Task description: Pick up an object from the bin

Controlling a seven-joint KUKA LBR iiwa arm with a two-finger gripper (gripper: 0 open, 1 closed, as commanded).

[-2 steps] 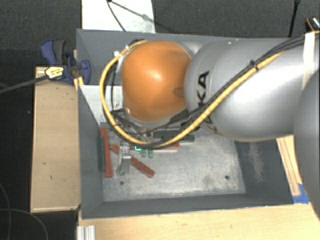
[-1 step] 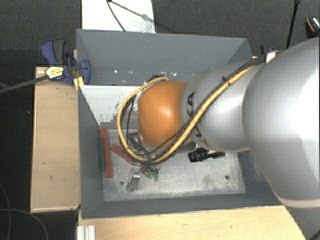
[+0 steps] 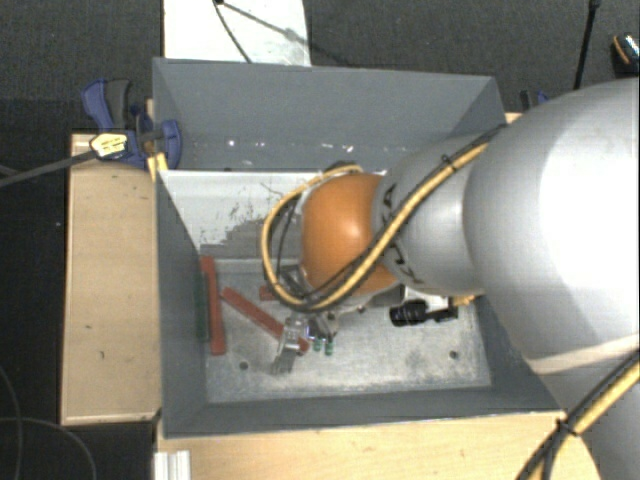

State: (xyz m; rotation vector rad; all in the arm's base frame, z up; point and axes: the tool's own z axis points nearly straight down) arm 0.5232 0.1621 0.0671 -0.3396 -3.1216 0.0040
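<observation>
Bin: grey metal bin [image 3: 330,118] with a few small things on its floor.
Arm: big silver arm [image 3: 540,228] with an orange cover [image 3: 335,233], reaching in from the right.
Things: long red stick [image 3: 212,313] by the left wall, slanted red stick [image 3: 252,311] near the middle, black thing [image 3: 420,314] on the right.
Job: I think nothing is picked up yet; grabbing and lifting are left.
Tool: tool [image 3: 295,346] is low, just beside the slanted red stick's end; I cannot tell if it is spread or pressed together.
</observation>
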